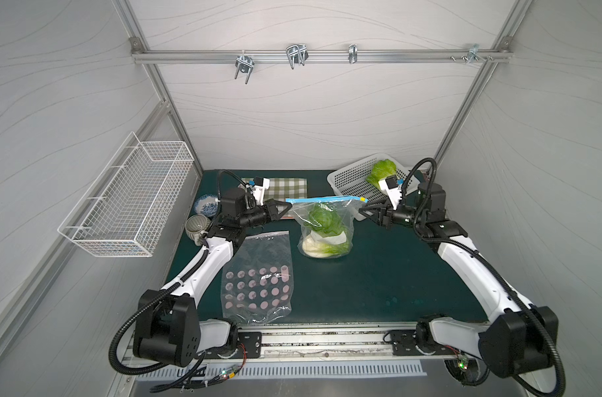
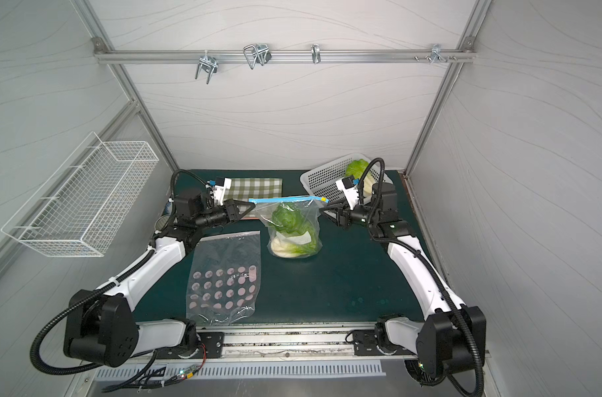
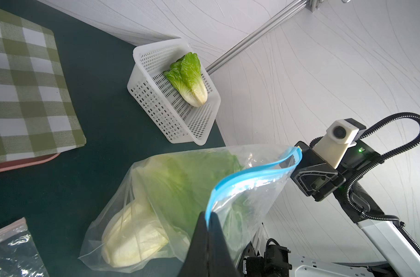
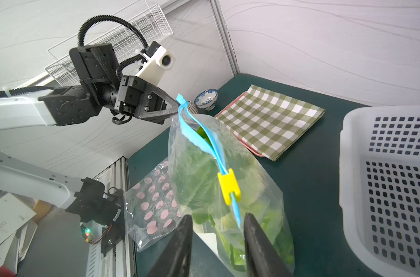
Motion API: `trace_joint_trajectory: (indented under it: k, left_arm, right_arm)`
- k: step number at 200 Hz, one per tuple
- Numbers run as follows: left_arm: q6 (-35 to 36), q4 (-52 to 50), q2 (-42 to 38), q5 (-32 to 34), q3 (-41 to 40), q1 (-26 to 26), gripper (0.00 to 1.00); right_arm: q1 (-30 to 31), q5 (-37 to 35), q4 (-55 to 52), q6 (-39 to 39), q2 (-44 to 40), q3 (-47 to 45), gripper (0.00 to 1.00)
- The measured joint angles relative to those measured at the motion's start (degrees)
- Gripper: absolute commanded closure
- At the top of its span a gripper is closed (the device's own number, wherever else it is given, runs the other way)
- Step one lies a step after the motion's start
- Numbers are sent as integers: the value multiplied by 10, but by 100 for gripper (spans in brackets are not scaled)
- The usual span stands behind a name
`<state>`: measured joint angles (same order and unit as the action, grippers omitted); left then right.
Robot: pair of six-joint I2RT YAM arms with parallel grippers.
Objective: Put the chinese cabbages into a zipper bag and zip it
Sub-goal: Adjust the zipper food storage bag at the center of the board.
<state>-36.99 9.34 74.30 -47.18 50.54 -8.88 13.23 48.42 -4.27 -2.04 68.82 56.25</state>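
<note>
A clear zipper bag (image 1: 323, 227) stands mid-table in both top views, with two chinese cabbages (image 1: 322, 220) inside, one lying with its white base (image 3: 132, 239) low. My left gripper (image 3: 207, 217) is shut on the left end of the bag's blue zip strip (image 1: 322, 199). The yellow slider (image 4: 229, 185) sits near the strip's right end, and the strip gapes a little to the left of it. My right gripper (image 4: 218, 217) is open, with the strip's tail hanging between its jaws. A third cabbage (image 1: 382, 172) lies in the white basket (image 1: 347, 173) at the back right.
A second clear bag with pink dots (image 1: 258, 282) lies flat at the front left. A green checked cloth (image 1: 282, 187) is at the back, with a blue-patterned bowl (image 1: 207, 205) and a grey mug (image 1: 196, 228) behind my left arm. A wire basket (image 1: 131, 202) hangs on the left wall.
</note>
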Motion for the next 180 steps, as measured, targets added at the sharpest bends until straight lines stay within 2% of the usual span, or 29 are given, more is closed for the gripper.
trace_joint_trajectory:
  k: [57,84,110,126,159,180]
  left_arm:
    - [3,-2,0,-1,0,0,100]
    - [6,-10,0,-1,1,0,100]
    - [9,-19,0,-1,2,0,100]
    - [10,-22,0,0,2,0,100]
    - [10,-27,0,0,3,0,100]
    - [12,-30,0,0,4,0,100]
  right_arm:
    - [-7,-10,38,-16,66,17,71]
    - [-9,-8,54,-27,73,15,89]
    - [-9,-5,73,-38,72,15,83]
    - [-9,-4,90,-45,69,11,83]
    - [-9,-1,115,-63,68,9,95]
    - [-9,1,123,-72,68,9,94]
